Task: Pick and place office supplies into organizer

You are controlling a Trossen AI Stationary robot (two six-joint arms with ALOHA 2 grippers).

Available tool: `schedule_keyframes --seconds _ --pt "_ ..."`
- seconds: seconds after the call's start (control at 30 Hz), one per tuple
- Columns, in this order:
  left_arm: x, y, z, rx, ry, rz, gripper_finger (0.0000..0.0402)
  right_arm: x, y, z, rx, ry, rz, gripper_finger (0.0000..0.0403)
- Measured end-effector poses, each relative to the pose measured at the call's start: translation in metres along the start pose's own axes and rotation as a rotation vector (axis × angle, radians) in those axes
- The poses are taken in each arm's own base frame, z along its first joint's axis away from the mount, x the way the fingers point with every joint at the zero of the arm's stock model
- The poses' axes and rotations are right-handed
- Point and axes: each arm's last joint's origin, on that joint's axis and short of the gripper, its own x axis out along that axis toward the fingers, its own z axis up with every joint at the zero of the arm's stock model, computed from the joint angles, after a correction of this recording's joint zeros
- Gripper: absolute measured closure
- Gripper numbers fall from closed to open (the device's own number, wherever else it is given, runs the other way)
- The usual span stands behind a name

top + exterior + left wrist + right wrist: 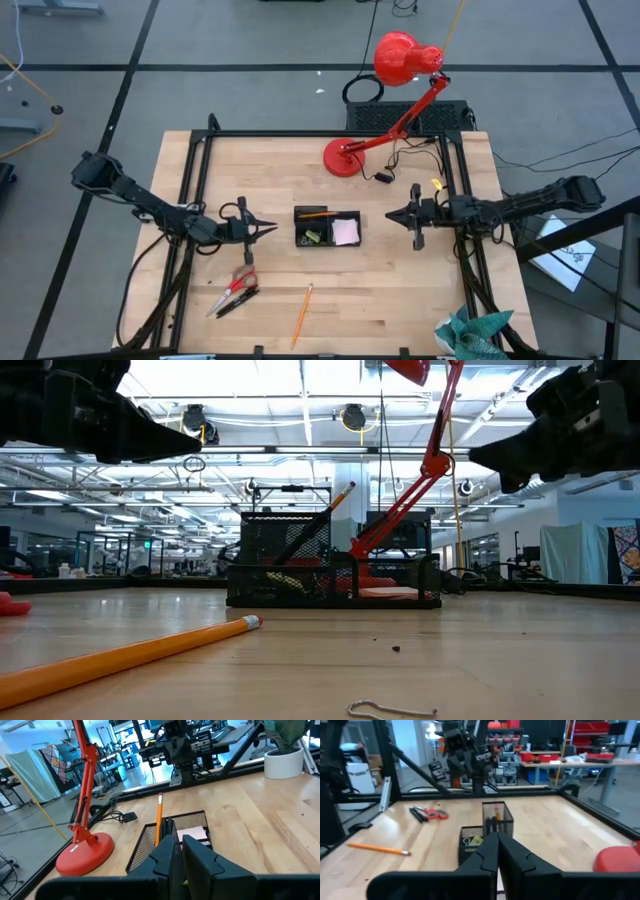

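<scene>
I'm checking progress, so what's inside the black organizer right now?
Inside the organizer: an orange pencil leaning in the tall mesh cup, a pink sticky-note pad, and a small yellow-green bit. The cup's bottom is hidden behind its mesh walls.

No readable text, labels, brands or numbers anywhere; background signage too blurred to make out.

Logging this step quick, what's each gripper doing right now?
Left gripper: nearly closed, holding nothing, left of the organizer.
Right gripper: shut, empty.
</scene>
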Motion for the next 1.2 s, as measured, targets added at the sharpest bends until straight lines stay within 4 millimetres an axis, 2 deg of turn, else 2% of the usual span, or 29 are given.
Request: schedule_keyframes --seconds 0.4,0.53,0.63,0.7,0.83,0.93,1.07,1.2 --pt "0.000 0.000 -0.002 -0.118 0.017 -0.003 0.0355 0.000 0.001 0.003 0.002 -0.038 0.027 0.0403" --pt "-0.002 -0.002 0.006 -0.161 -0.057 -0.045 0.0355 0.000 0.001 0.003 0.002 -0.039 0.027 0.0400" --pt "-0.002 -0.007 0.019 -0.161 -0.127 -0.078 0.0355 0.000 0.001 0.003 0.002 -0.039 0.027 0.0400" --pt "0.001 -0.011 0.032 -0.144 -0.111 -0.049 0.0355 0.000 0.001 0.003 -0.003 -0.039 0.027 0.0399" --pt "0.013 -0.023 0.056 -0.014 0.117 -0.003 0.0355 0.000 0.001 0.003 -0.010 -0.036 0.026 0.0399" --pt "0.016 -0.027 0.083 -0.004 0.231 0.060 0.0355 0.000 0.001 0.002 -0.020 -0.030 0.026 0.0399" --pt "0.013 -0.030 0.112 -0.093 0.300 0.031 0.0355 0.000 0.001 0.002 -0.019 -0.031 0.026 0.0400" --pt "0.009 -0.033 0.118 -0.281 0.430 -0.025 0.0355 0.000 0.001 0.002 -0.012 -0.024 0.027 0.0401"
